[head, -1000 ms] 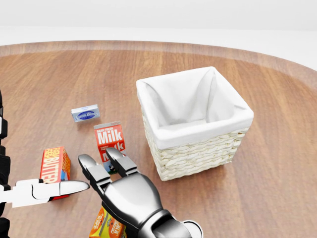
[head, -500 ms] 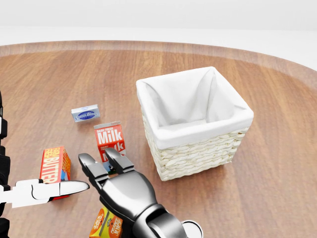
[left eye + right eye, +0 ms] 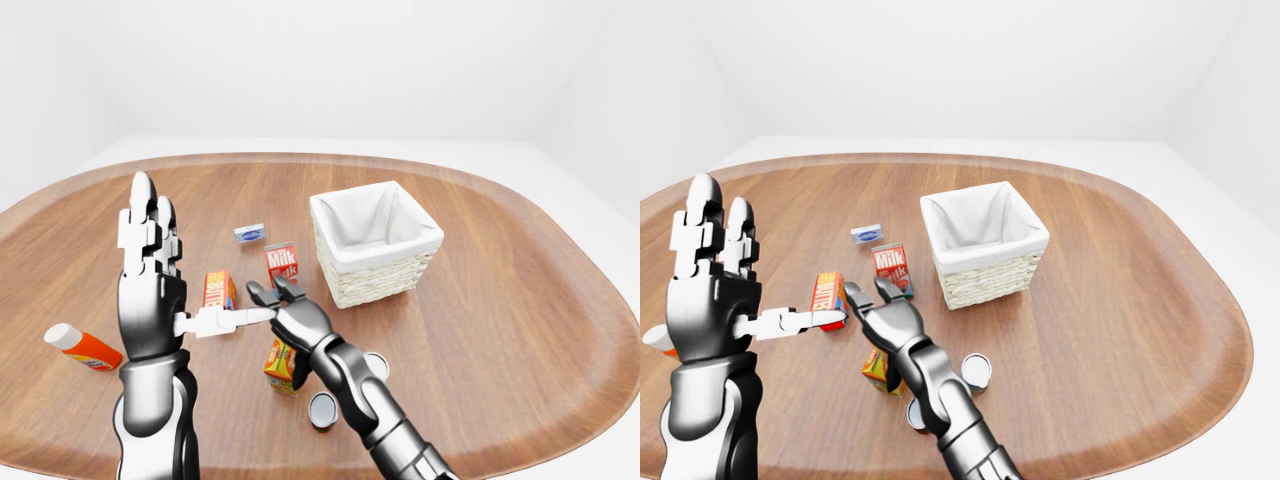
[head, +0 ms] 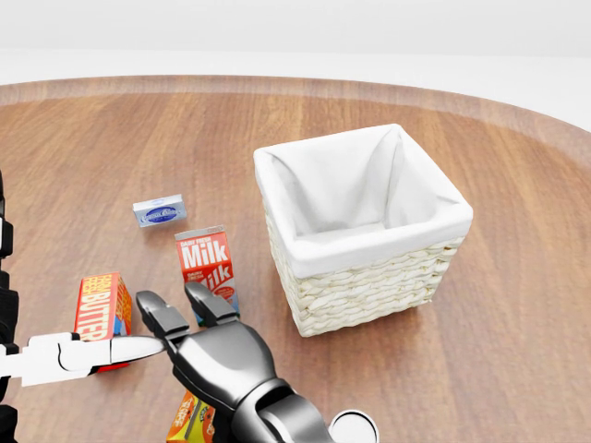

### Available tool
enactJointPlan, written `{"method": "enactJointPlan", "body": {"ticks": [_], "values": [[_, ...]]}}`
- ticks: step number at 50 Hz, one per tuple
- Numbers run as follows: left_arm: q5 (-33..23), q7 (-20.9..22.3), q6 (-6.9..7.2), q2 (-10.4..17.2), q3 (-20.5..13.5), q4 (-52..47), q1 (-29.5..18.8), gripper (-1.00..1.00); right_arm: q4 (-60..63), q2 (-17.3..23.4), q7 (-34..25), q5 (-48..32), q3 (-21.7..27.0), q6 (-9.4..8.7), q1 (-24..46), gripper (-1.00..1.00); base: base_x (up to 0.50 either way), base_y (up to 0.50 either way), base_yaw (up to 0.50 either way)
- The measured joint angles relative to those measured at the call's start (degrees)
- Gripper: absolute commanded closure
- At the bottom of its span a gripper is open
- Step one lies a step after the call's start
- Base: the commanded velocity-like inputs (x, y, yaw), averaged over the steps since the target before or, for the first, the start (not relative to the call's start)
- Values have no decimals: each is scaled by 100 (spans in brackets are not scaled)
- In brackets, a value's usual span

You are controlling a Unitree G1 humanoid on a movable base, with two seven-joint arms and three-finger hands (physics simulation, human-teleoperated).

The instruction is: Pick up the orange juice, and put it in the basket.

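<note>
Tabletop [image 3: 520, 300] held: 1 basket [image 3: 376, 243], 1 milk carton [image 4: 205, 263], 1 butter box [image 4: 102, 309], 1 OJ carton [image 3: 282, 364], 1 small blue box [image 4: 159, 211], 2 cans [image 3: 323, 410], 1 orange bottle [image 3: 82, 347].

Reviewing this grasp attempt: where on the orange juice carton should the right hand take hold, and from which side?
Grip the orange juice carton across its flat side panels, near mid-height, coming down from above. It stands upright on the table, directly beneath the open right hand. The cans close by at its right in the left-eye view probably crowd a sideways approach.
</note>
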State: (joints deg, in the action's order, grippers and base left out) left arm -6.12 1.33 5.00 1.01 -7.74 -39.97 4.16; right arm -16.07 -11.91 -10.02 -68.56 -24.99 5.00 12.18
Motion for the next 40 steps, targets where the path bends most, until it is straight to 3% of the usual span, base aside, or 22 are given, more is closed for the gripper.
{"method": "enactJointPlan", "body": {"ticks": [40], "values": [[-14, -20, 0, -14, 36, -132, 14, -100, -1399, -330, 852, 72, 163, 0, 448, -100, 0, 0, 0]]}}
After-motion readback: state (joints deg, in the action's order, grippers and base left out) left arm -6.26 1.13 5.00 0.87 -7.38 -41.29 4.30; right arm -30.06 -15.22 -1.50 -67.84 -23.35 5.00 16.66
